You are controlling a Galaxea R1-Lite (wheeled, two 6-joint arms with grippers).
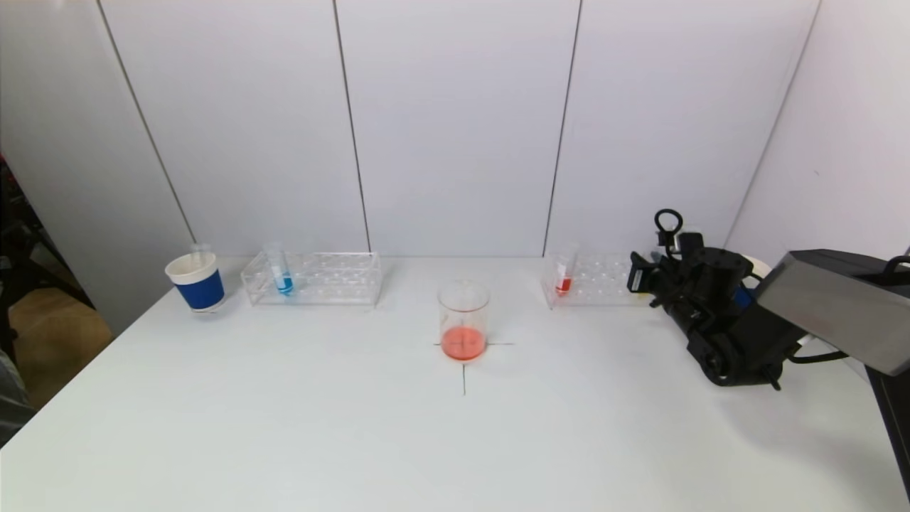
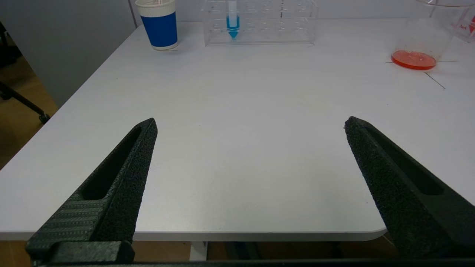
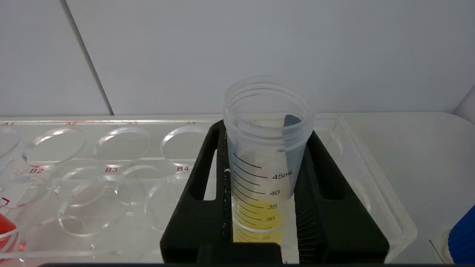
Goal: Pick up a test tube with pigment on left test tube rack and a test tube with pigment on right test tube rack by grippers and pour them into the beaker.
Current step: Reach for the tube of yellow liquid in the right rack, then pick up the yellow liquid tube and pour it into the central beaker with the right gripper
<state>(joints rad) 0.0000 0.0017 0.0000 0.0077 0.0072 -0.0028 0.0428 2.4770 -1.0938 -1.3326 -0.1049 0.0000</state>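
1. Looking at the desk (image 1: 355, 427) from the head view, I'd say we're somewhere in the middle. The beaker (image 1: 463, 320) on the cross mark already has a shallow red-orange pool in it, so something looks poured, though I can't say from which tube.

2. Right gripper (image 3: 265, 178): jaws clamped on a yellow tube (image 3: 265, 155) standing at the far right end of the right rack (image 3: 111, 163). It sits between the two black fingers and seems to be in its hole, not lifted yet. My guess is lift, carry, tip into the beaker comes next.

3. Left gripper (image 2: 250, 126): jaws wide apart, nothing between them, hanging over the near edge of the desk, well away from the left rack (image 1: 313, 279). The blue tube (image 1: 283, 274) there is untouched, so that half is all still to do.

4. A red tube (image 1: 564, 276) stands at the left end of the right rack.

5. Materials: racks are clear acrylic with round holes and red labels. The yellow tube is frosted plastic, with a threaded rim and printed volume marks. The fingers are rough, grainy black with ridged pads. The blue tube has a cone tip.

6. Blue-and-white paper cup (image 1: 197, 282) sits left of the left rack, out of play as far as I can tell.
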